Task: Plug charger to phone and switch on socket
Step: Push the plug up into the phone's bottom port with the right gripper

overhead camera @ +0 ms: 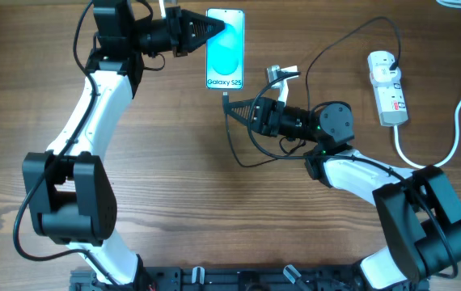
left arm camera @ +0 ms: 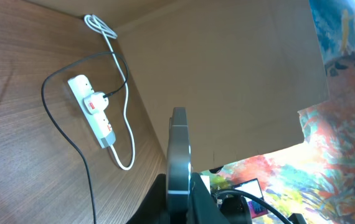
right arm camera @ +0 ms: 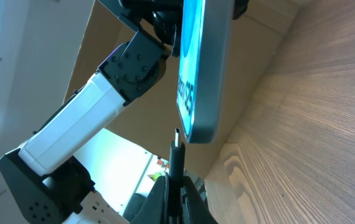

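The phone (overhead camera: 225, 48), cyan screen with "Galaxy S25" at its near end, is held off the table by my left gripper (overhead camera: 214, 31), shut on its far left edge. In the left wrist view the phone (left arm camera: 179, 155) shows edge-on between the fingers (left arm camera: 180, 199). My right gripper (overhead camera: 234, 107) is shut on the charger's connector tip (right arm camera: 176, 149), which sits just below the phone's bottom edge (right arm camera: 196, 81), a small gap apart. The black cable (overhead camera: 243, 153) loops back to the plug in the white socket (overhead camera: 386, 87) at the right.
The socket's white cord (overhead camera: 457, 121) runs along the right edge. The small white and metal camera mount on my right gripper is right of the phone. A cardboard wall (left arm camera: 227, 74) stands behind the table.
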Robot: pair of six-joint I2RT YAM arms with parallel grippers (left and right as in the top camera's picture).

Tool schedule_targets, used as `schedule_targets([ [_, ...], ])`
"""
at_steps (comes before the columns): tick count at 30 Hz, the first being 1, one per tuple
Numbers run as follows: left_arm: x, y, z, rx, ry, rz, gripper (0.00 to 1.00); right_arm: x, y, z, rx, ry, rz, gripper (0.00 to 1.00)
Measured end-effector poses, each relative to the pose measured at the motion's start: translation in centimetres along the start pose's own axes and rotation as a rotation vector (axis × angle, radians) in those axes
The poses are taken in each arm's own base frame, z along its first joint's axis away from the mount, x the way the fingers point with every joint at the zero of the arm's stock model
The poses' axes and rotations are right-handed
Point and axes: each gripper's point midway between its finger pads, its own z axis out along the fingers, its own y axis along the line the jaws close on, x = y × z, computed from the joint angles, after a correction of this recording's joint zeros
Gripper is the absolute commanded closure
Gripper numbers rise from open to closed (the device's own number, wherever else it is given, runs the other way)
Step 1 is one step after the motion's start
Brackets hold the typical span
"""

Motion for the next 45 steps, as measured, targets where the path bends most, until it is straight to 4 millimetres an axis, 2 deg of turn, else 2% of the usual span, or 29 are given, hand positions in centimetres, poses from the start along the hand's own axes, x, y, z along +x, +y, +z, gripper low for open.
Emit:
schedule_targets([
  [15, 0.16, -0.08, 0.26, 0.002, 0.006, 0.000, 0.96, -0.13, -0.73, 0.01, 0.026, -0.010, 0.036, 0.96],
  [45, 0.26, -0.02, 0.34, 0.001, 0.009, -0.007, 0.96, -0.25, 0.06, 0.02, 0.000, -0.012, 0.011, 0.96],
])
